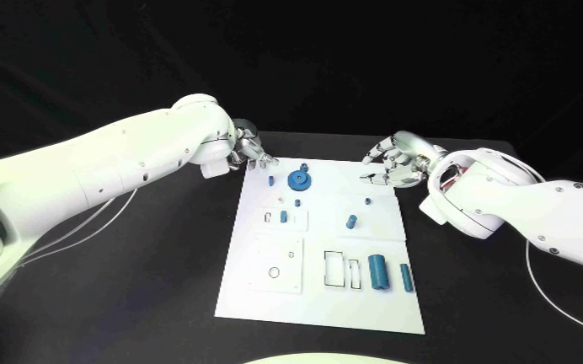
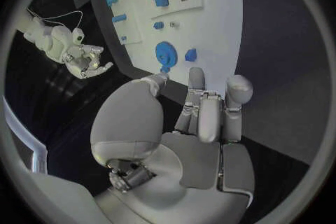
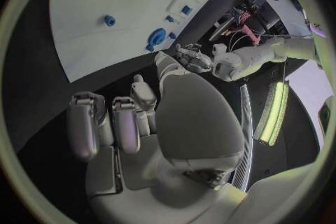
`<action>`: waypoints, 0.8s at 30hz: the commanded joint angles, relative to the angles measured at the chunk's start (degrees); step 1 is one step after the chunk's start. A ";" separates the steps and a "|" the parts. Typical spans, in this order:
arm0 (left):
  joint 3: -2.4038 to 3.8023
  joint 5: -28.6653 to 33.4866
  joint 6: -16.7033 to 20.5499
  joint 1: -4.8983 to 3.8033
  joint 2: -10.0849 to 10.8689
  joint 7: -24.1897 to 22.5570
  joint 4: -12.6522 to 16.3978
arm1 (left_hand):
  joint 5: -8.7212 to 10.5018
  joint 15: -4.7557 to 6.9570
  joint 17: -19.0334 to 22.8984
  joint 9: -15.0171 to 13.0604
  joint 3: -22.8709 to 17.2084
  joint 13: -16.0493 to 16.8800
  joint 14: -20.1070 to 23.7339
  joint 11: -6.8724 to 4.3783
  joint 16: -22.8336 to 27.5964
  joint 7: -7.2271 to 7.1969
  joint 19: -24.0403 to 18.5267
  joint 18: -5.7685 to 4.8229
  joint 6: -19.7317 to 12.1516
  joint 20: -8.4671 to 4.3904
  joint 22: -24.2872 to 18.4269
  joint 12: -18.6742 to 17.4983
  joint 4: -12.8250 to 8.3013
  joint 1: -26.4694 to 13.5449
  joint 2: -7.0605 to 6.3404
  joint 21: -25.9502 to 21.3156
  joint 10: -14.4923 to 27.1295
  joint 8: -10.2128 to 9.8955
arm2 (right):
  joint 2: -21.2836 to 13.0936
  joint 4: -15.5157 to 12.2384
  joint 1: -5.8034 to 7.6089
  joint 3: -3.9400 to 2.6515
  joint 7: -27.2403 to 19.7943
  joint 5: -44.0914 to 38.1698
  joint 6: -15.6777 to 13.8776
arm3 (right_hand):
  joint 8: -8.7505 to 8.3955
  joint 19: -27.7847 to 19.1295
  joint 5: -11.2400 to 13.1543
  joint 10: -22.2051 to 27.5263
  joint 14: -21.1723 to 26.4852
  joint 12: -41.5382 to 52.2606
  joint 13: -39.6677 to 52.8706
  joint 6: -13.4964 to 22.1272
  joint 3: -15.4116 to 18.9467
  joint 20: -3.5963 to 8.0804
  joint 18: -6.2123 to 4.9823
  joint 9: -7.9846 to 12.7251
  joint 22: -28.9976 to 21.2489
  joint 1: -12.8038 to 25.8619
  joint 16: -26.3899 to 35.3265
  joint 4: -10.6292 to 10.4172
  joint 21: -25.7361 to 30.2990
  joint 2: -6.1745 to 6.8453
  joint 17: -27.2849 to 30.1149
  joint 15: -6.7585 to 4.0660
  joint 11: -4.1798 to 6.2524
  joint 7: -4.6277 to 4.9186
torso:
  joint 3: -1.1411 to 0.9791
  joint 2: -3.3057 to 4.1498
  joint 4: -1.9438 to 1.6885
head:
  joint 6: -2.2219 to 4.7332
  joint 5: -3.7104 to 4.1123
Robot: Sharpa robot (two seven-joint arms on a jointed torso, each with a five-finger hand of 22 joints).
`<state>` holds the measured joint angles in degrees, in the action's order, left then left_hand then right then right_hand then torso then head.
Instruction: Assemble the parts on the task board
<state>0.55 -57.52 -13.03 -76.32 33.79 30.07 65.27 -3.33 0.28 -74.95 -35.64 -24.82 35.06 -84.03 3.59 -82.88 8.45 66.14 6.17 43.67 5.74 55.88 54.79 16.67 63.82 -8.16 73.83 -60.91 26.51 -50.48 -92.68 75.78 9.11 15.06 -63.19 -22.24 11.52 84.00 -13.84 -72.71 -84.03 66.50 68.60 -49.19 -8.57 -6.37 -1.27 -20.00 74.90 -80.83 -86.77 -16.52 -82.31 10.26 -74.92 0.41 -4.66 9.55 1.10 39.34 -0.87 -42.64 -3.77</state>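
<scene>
Head view: your left hand (image 1: 249,149) and right hand (image 1: 391,163) hover empty, fingers loosely spread, at the task board (image 1: 318,297)'s far corners (likely poised to reach), blue parts (image 1: 379,272) lying on it.

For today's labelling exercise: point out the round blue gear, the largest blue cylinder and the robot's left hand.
round blue gear (image 1: 299,180), head view, on its flat face.
largest blue cylinder (image 1: 379,271), head view, mid-length on its side.
left hand (image 1: 249,148), head view, on the middle of the hand.
</scene>
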 commanded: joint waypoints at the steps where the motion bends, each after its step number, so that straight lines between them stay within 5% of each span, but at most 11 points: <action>1: -0.25 -1.57 -1.40 -0.08 -0.87 -0.68 -1.33 | 0.08 -0.31 -0.37 0.14 0.48 -0.08 -1.46 0.19 -0.34 -0.11 0.24 0.99 0.73 0.29 0.10 0.25 0.02 -0.52 0.27 -0.03 -0.02 -0.07 | 0.04 -0.12 -0.03 -0.01 -0.76 -0.48 -0.29 | 0.32 2.09 -0.03 0.41 -4.29 -0.35 -0.16 -0.02 -0.17 0.18 -0.62 0.08 11.31 0.71 0.28 -0.10 0.52 -0.04 -8.51 -0.22 0.20 -0.18 | 0.03 -0.03 0.11 | -0.27 -0.11; 13: -0.93 -1.97 -1.92 0.11 -2.88 -0.78 -4.08 | 0.14 0.03 -0.18 0.45 1.45 -0.33 -1.37 -0.24 -0.32 -0.66 0.23 1.01 2.52 0.11 0.08 0.43 0.07 -1.23 0.20 -0.05 0.05 0.89 | 0.21 -0.11 -0.03 -0.01 -2.33 -0.10 -2.66 | 0.74 -2.33 -0.32 7.32 -2.23 -11.25 -10.29 1.16 -0.55 0.24 -2.65 0.49 6.77 1.07 4.89 -0.11 10.45 0.20 -1.73 -0.31 0.21 -0.12 | 0.26 0.13 0.13 | -0.12 -0.10; 24: -1.30 -1.46 -4.50 0.45 -3.74 -0.70 -5.27 | 0.14 0.49 -0.71 0.40 1.93 -0.57 -1.58 -0.80 -0.66 -1.33 0.51 0.93 4.17 -0.20 0.50 0.61 -0.03 -0.79 0.30 0.16 -0.07 2.38 | 0.31 -0.13 -0.03 -0.01 -2.67 0.03 -2.84 | 0.89 -2.70 -0.34 7.85 -2.06 -12.36 -11.44 1.21 -0.63 0.28 -2.82 0.52 6.27 1.06 5.44 -0.11 11.50 0.20 -1.09 -0.35 0.24 -0.15 | 0.21 0.11 0.10 | -0.40 0.04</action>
<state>-0.74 -59.15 -15.29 -75.92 30.28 29.95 60.02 -3.33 0.28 -74.93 -35.25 -23.31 34.56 -84.03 3.06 -83.35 7.04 66.34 6.17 47.49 5.52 56.36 55.02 16.60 63.06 -8.06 73.83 -61.03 28.71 -50.23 -92.72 75.78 9.10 13.45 -63.04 -24.75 12.20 81.84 -13.84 -65.09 -84.03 54.30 57.21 -48.29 -8.89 -6.06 -3.09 -19.55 74.93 -80.14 -81.57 -16.52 -71.01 10.33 -74.91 0.41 -4.40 9.41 1.31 39.45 -0.76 -42.93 -3.75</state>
